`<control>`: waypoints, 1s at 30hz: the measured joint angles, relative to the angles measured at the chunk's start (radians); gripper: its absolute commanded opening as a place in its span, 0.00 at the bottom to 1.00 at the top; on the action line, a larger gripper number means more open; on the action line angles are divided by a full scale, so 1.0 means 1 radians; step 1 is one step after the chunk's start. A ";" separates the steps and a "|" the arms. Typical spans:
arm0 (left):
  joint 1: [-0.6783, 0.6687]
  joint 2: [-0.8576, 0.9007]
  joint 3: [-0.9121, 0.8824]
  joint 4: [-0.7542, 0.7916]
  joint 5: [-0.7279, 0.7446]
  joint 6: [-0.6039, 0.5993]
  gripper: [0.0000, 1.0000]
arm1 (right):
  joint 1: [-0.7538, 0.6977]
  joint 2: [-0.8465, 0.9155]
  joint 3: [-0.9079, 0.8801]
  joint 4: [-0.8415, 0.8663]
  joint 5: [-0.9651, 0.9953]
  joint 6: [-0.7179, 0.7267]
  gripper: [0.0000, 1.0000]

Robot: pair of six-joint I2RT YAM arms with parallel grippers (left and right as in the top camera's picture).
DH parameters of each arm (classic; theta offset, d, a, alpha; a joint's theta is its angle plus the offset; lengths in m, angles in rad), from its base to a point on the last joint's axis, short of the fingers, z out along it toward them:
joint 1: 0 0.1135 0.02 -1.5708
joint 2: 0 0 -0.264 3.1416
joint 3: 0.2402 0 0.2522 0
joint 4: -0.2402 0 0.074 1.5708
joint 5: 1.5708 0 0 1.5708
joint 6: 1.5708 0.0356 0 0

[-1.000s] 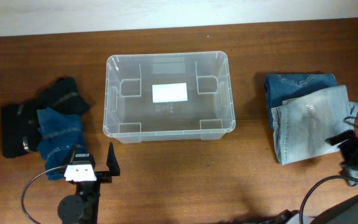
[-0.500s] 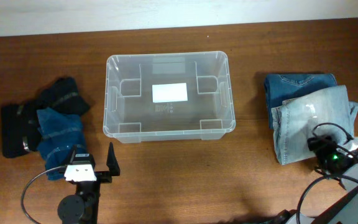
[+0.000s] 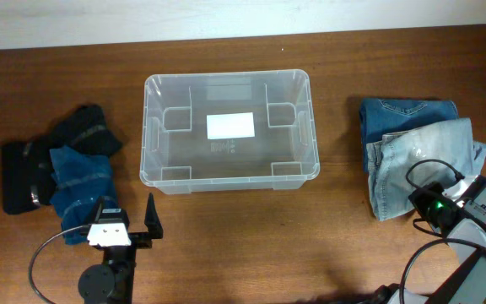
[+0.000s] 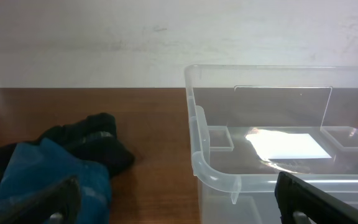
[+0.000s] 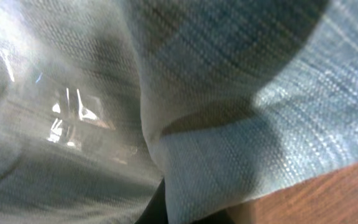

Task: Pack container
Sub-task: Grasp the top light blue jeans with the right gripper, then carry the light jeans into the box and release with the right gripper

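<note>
Clear, ribbed, round-cornered plastic container (image 3: 311,127); folded pale denim (image 3: 412,160), finely woven

Clothes we see on the tabletop (image 3: 243,253)
At the left, a blue denim piece (image 3: 81,179) lies on black garments (image 3: 24,173); at the right, light jeans (image 3: 416,160) overlap darker jeans (image 3: 407,112).
</note>
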 measured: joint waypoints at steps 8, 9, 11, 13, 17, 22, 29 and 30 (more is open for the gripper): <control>0.000 0.000 0.000 0.000 0.000 0.000 0.99 | 0.010 -0.071 0.179 -0.405 -0.003 -0.025 0.04; 0.000 0.000 0.000 0.000 0.000 0.000 0.99 | 0.013 -0.081 0.225 -0.465 -0.004 -0.037 0.04; 0.000 0.000 0.000 0.000 0.000 0.000 0.99 | 0.024 -0.101 0.343 -0.590 -0.010 -0.078 0.04; 0.000 0.000 0.000 0.000 0.000 0.000 0.99 | 0.045 -0.112 0.472 -0.692 -0.019 -0.126 0.04; 0.000 0.000 0.000 0.000 0.000 0.000 0.99 | 0.119 -0.119 0.718 -0.875 -0.031 -0.241 0.04; 0.000 0.000 0.000 0.000 0.000 0.000 0.99 | 0.265 -0.119 0.909 -0.984 -0.039 -0.365 0.04; 0.000 0.000 0.000 0.000 0.000 0.000 0.99 | 0.566 -0.119 1.060 -0.930 -0.050 -0.459 0.04; 0.000 0.000 0.000 0.000 0.000 0.000 0.99 | 0.606 -0.119 1.071 -0.910 -0.052 -0.465 0.04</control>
